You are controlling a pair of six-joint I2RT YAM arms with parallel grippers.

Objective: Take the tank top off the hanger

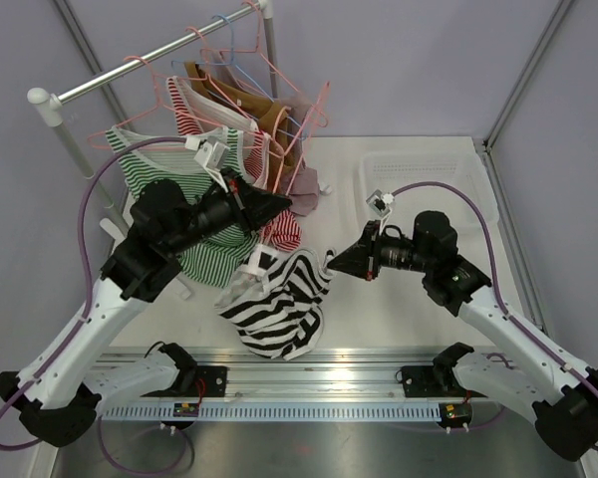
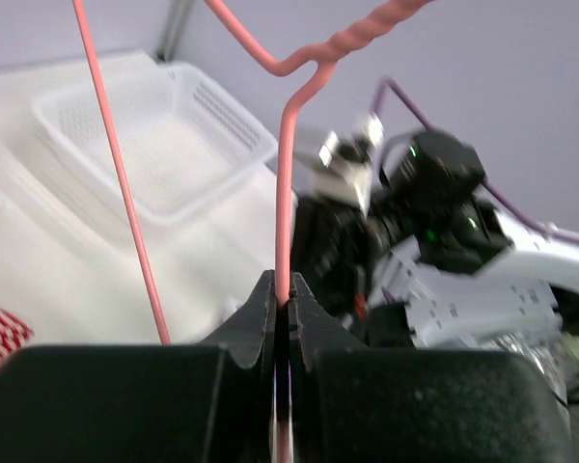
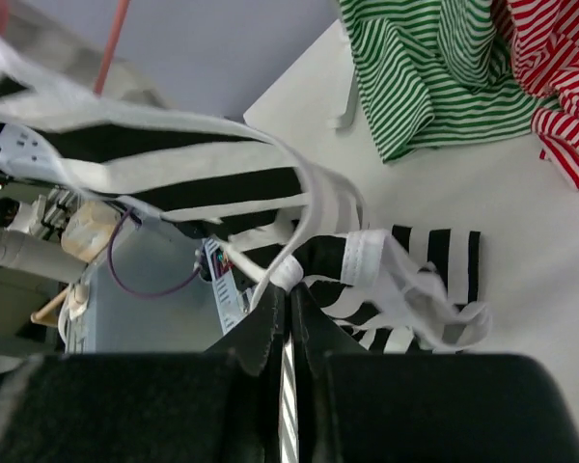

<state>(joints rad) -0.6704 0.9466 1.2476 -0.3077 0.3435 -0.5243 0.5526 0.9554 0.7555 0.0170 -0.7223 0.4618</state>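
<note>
Standing on the table (image 1: pixel 409 319), the rack (image 1: pixel 130 75) fills the far left, loaded with pink wire hangers and striped clothes. Basket (image 1: pixel 419 155) (image 2: pixel 145 145): white, flat on the table to the right of the rack.

Green top (image 1: pixel 145 171) (image 3: pixel 434 77): green-white stripes, hangs at the rack's left end, partly behind the left arm. Red top (image 1: pixel 284 231) (image 3: pixel 550 58): red-white stripes, droops below the rack's right end, just beside the green one.

Tank top (image 1: pixel 279 304) (image 3: pixel 203 183): black-white stripes, bunched in front of the rack toward the arm bases, between the two arms, lower part on or just above the table, cannot tell which. Its upper edge and white straps are pulled up toward the right arm. Whether any of it sits on a hanger: cannot tell.

Hanger (image 2: pixel 286 193): pink wire with a twisted neck, seen in the left wrist view, rising straight out of the closed fingers.

Left gripper (image 1: pixel 279 204) (image 2: pixel 282 289): below the rack's right end, jaws pressed together on the hanger wire. Right gripper (image 1: pixel 337 261) (image 3: pixel 282 299): in front and to the right of the rack, jaws pinching a white strap edge of the tank top.
</note>
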